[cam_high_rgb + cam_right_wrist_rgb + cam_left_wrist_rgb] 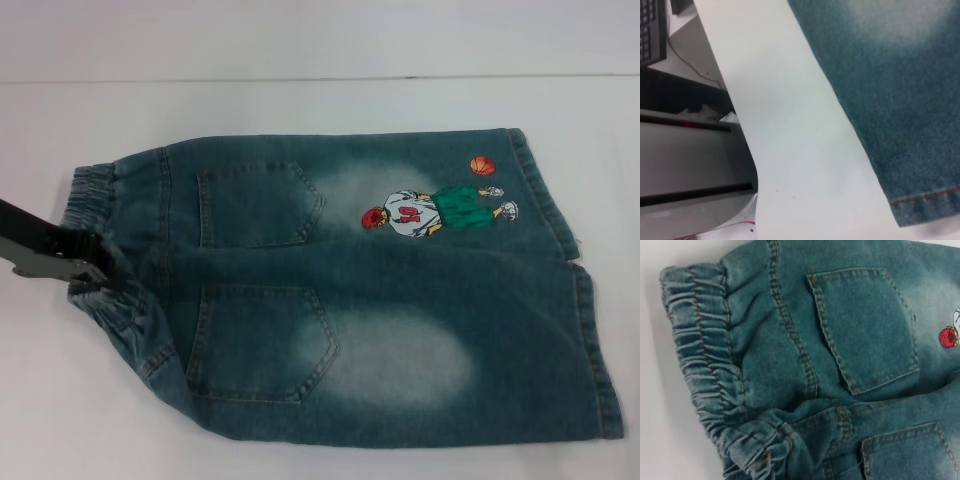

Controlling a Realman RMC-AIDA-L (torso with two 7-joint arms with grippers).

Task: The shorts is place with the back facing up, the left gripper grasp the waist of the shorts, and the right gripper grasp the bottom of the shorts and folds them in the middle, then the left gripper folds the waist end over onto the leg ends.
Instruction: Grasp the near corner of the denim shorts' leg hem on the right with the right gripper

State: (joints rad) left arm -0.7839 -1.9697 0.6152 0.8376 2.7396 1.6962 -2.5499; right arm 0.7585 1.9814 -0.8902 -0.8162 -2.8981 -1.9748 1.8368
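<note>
Left pincer (100,272) is seen at the frame's left edge, on the waist (100,240); its opening cannot be told. Shorts (400,320) are spread flat on the white counter (300,110).

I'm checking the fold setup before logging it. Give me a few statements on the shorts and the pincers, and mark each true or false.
1. The shorts lie with the two back pockets facing up. True.
2. The left pincer is at the waist end of the shorts. True.
3. The right pincer is gripping the leg ends in the head view. False: it does not appear there; its wrist camera only looks down at a hem corner beside the table.
4. The shorts are already folded in half. False: they lie spread out, both pockets visible.
5. The embroidered basketball player is near the waist. False: it is nearer the leg ends.
</note>
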